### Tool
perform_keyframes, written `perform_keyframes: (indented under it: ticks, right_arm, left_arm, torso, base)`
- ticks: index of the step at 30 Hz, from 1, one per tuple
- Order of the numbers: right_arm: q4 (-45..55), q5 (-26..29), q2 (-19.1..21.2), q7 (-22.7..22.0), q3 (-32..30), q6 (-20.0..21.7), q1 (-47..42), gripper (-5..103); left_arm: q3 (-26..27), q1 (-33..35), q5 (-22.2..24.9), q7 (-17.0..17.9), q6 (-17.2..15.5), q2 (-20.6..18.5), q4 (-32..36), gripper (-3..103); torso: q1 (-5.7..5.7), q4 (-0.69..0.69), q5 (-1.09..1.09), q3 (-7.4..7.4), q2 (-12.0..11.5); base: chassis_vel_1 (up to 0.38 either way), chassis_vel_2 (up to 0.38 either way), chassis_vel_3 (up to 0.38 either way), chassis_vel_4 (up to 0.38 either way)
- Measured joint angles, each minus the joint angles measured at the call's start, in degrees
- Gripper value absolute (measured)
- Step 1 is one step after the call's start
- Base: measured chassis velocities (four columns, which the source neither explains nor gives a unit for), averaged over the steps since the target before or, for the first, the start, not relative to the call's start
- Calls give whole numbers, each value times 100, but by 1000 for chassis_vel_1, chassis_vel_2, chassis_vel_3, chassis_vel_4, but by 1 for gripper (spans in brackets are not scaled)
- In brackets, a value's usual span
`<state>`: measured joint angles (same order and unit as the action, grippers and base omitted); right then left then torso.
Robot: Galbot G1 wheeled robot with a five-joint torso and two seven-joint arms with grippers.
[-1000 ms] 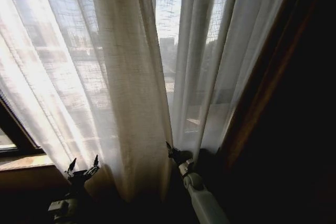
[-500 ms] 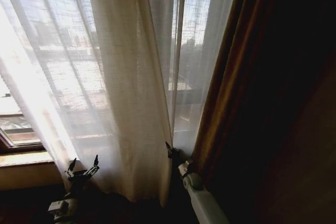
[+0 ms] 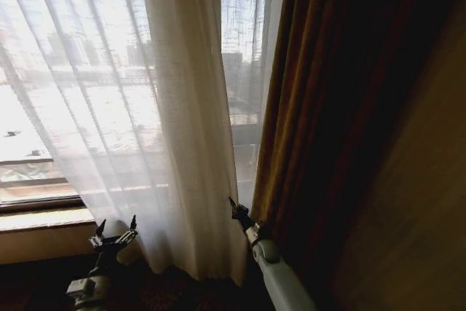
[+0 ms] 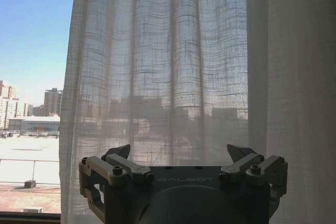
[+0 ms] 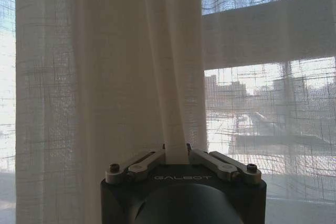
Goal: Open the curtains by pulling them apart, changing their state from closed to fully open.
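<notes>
The curtains [image 3: 109,92] are sheer white pleated panels with daylight behind them, hanging over the window. One thick bunched fold [image 3: 193,143] drops at the centre. My right gripper [image 3: 237,210] sits low at that fold's edge, next to the dark drape. In the right wrist view the right gripper [image 5: 177,153] is shut on a narrow fold of the curtains [image 5: 110,77]. My left gripper [image 3: 113,231] is low on the left, open and just short of the fabric. The left wrist view shows the left gripper [image 4: 180,153] holding nothing, with the curtains [image 4: 173,66] hanging in front of it.
A dark brownish drape [image 3: 320,107] hangs right of the sheer panels, with a brown wall [image 3: 429,194] beyond it. A windowsill [image 3: 44,220] runs along the lower left. In the left wrist view, bare window [image 4: 31,77] shows past the fabric's edge.
The head camera has swung, so the whole picture has shifted. The sheer strip right of my right gripper has narrowed against the dark drape. Both grippers keep their pose.
</notes>
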<state>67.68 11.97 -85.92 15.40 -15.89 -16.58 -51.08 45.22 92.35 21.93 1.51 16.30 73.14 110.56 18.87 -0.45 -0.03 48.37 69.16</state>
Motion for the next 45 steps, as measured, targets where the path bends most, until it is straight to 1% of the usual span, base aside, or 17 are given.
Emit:
perform_keyframes:
  ticks: [2,3,6,8,10,17,22,26,30,32,33,34,37,38,41,44,45]
  right_arm:
    - [-177,-135,25,-378,-6,56,187,0]
    - [-177,-135,25,-378,-6,56,187,0]
    - [-461,-233,120,-1212,-182,266,515,0]
    - [-480,-231,138,-1317,-214,309,549,0]
    - [-521,-181,224,-1736,-387,454,664,0]
    - [-301,-173,365,-2343,-661,732,617,0]
    - [-62,-412,452,-2769,-816,969,450,0]
    - [54,-423,468,-2805,-804,980,357,0]
    - [537,-124,553,-2624,-561,1146,55,-2]
    - [1168,328,671,-2311,-301,1449,-321,9]
    - [1371,450,711,-2193,-230,1468,-444,9]
    - [1371,450,711,-2193,-230,1468,-444,9]
    - [1742,635,818,-1917,-147,1332,-712,19]
    - [1956,704,910,-1805,-129,1279,-871,30]
    - [2127,709,1014,-1694,-141,1130,-1043,35]
    - [2288,389,1086,-1435,-298,1011,-1299,51]
    - [2324,364,1090,-1403,-312,977,-1352,51]
  left_arm:
    - [0,0,0,0,0,0,0,100]
    - [0,0,0,0,0,0,0,100]
    - [-2,0,0,-1,0,1,0,100]
    - [-2,0,0,0,0,1,0,100]
    - [-4,0,0,-1,0,1,0,100]
    - [-4,0,0,-1,0,2,0,100]
    - [-5,0,0,-2,0,2,0,100]
    - [-5,0,0,-2,0,2,0,100]
    - [-5,0,0,-2,0,1,0,100]
    - [-5,0,0,-3,0,2,0,100]
    - [-5,0,0,-4,0,2,0,100]
    - [-5,0,0,-4,0,2,0,100]
    - [-5,0,0,-4,0,1,0,100]
    - [-4,0,0,-3,0,1,0,100]
    - [-5,0,0,-3,0,1,1,100]
    - [-4,0,0,-3,0,1,0,100]
    - [-4,0,0,-3,0,1,1,100]
  torso:
    - [0,0,0,0,0]
    - [0,0,0,0,0]
    - [0,-1,4,0,0]
    - [0,-1,3,0,0]
    - [0,-1,2,0,0]
    - [0,-1,1,0,0]
    - [0,-2,2,0,0]
    - [1,-2,2,0,0]
    - [1,-2,1,0,0]
    - [0,-2,3,0,0]
    - [0,-2,2,0,0]
    - [0,-2,2,0,0]
    - [0,-1,2,0,0]
    - [0,-1,1,0,0]
    - [0,-2,1,0,0]
    - [0,-2,1,-1,0]
    - [0,-3,1,0,0]
  base:
    - [0,0,0,0]
    - [0,0,0,0]
    - [0,0,0,0]
    - [0,0,0,0]
    - [0,0,0,0]
    - [0,0,0,0]
    - [0,0,0,0]
    - [0,0,0,0]
    - [0,0,0,0]
    - [0,0,0,0]
    - [0,0,0,0]
    - [0,0,0,0]
    - [0,0,0,0]
    - [0,0,0,0]
    - [0,0,0,0]
    - [0,0,0,0]
    - [0,0,0,0]
